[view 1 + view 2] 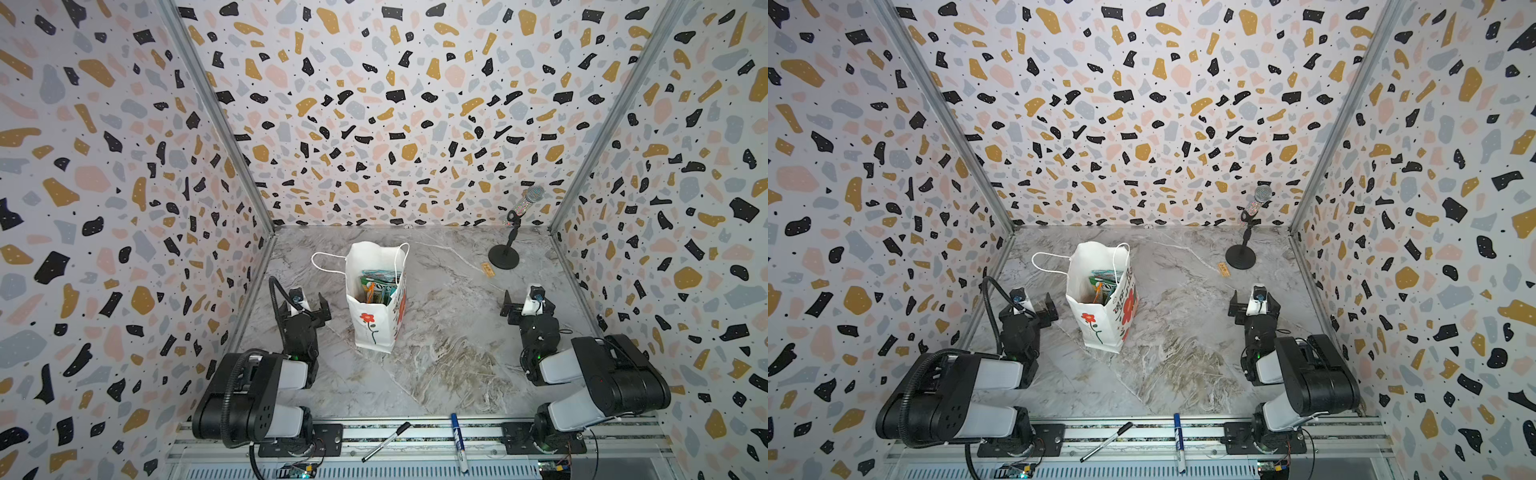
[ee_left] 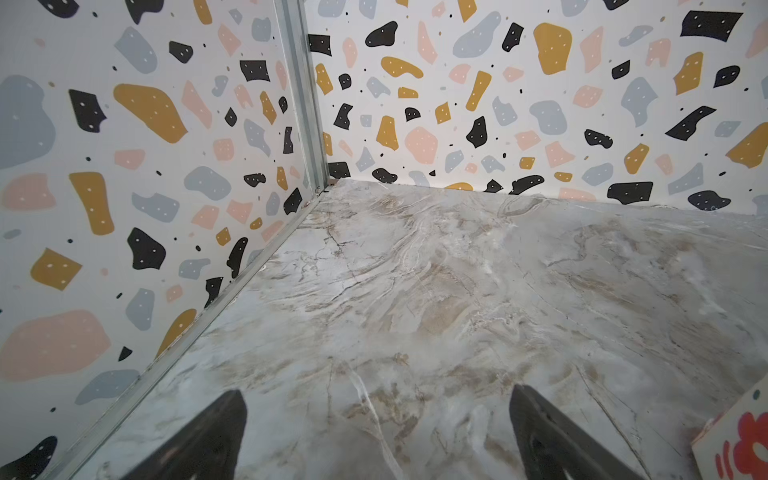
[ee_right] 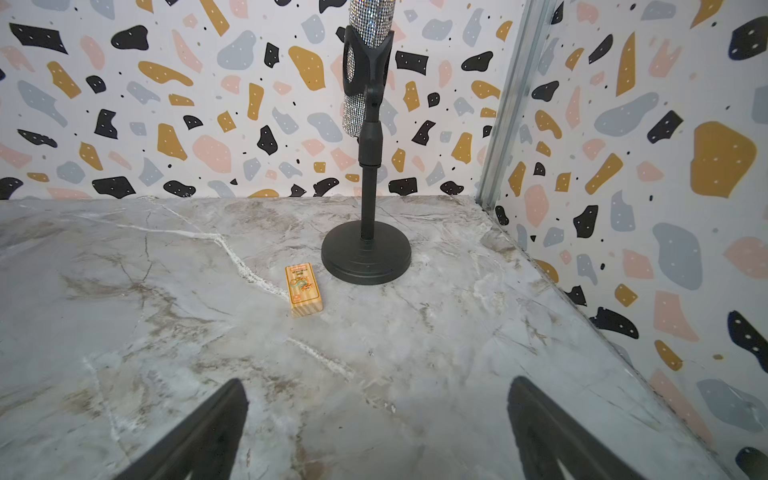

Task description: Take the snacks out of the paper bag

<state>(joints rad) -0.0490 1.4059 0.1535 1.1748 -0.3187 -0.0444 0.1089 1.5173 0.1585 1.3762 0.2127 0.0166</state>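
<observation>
The white paper bag [image 1: 360, 338] [image 1: 1080, 341] stands upright and open at the middle of the marble table, with a red flower drawn on its front. The snacks [image 1: 376, 284] [image 1: 1104, 282], glossy green, teal and orange packets, stand packed inside it; only their tops show. My left gripper [image 1: 304, 305] [image 1: 1029, 306] [image 2: 377, 392] rests open just left of the bag, with nothing between its fingers. The bag's corner [image 2: 739, 440] shows at the edge of the left wrist view. My right gripper [image 1: 527, 305] [image 1: 1253, 305] [image 3: 377, 381] is open and empty, well to the right of the bag.
A glittery microphone on a black stand [image 1: 504, 257] [image 3: 365, 253] is at the back right, with a small orange box [image 1: 486, 267] [image 3: 303, 289] beside its base. Two pens [image 1: 384, 442] [image 1: 459, 442] lie on the front rail. Patterned walls close three sides.
</observation>
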